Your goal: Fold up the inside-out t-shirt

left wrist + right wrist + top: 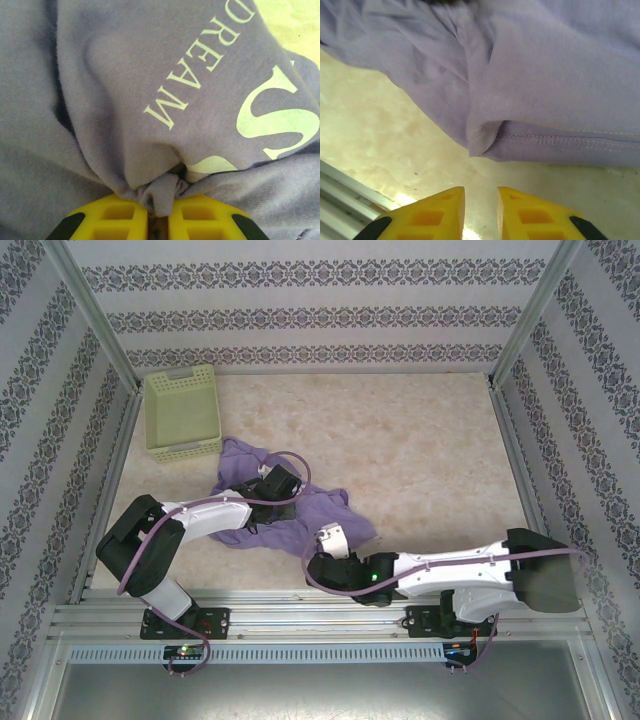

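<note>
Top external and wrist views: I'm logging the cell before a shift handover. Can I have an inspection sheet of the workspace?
Surface: pale marbled table, no spills seen.
Job's things: purple t-shirt crumpled by the left arm, white lettering showing, not folded.
Clutter: green basket at the far left corner.
Grippers: left gripper part open around a shirt fold; right gripper open, just short of the hem.
Cables: purple cable loops above the shirt.
Surroundings: patterned walls, metal rails.
</note>
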`<state>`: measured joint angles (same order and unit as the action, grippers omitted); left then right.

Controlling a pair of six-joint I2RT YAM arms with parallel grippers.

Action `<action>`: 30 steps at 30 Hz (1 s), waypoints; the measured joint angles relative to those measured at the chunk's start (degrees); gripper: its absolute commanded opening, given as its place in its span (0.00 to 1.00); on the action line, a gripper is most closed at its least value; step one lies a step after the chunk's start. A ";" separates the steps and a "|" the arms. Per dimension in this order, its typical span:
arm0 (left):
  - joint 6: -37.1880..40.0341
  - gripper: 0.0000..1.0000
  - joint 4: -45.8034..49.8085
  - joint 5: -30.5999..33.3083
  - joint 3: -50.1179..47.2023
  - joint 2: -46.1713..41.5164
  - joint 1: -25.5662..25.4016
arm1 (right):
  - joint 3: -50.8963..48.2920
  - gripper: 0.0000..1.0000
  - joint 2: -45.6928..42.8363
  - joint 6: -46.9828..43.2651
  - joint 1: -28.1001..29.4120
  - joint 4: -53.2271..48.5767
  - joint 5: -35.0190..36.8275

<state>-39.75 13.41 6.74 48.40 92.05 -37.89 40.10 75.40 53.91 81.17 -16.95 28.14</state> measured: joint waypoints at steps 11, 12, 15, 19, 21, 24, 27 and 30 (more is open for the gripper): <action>0.04 0.13 0.20 -0.20 0.11 -0.04 -0.04 | -4.35 0.46 -2.69 0.63 -12.52 0.87 -1.22; 0.04 0.14 0.33 -0.26 0.17 -0.04 -0.04 | -4.33 0.48 -2.54 0.17 -13.44 1.20 -1.66; 0.11 0.14 0.59 -0.46 0.37 -0.04 -0.26 | -3.85 0.52 -0.74 -0.81 -16.39 2.03 -3.13; 0.24 0.16 1.16 -2.71 0.46 -0.81 -0.42 | -2.45 0.55 4.04 -0.68 -21.94 1.95 -6.05; 0.28 0.22 2.14 -4.07 0.48 -2.93 -0.50 | -2.45 0.57 5.88 -0.04 -24.94 1.11 -7.21; 1.38 0.35 4.66 -4.26 0.72 -9.70 -0.74 | -2.49 0.68 6.01 0.46 -27.36 -1.25 -7.54; 3.30 0.51 6.67 -2.58 1.92 -15.85 0.04 | -2.47 0.81 3.80 -0.07 -27.12 -2.99 -7.21; 4.59 0.65 7.85 -1.68 2.05 -18.67 4.17 | -2.16 0.90 0.28 -1.49 -25.33 -3.19 -6.36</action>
<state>-35.16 21.26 5.06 50.46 73.38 -33.71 37.93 75.68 52.42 55.83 -20.14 21.78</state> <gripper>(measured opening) 0.588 0.859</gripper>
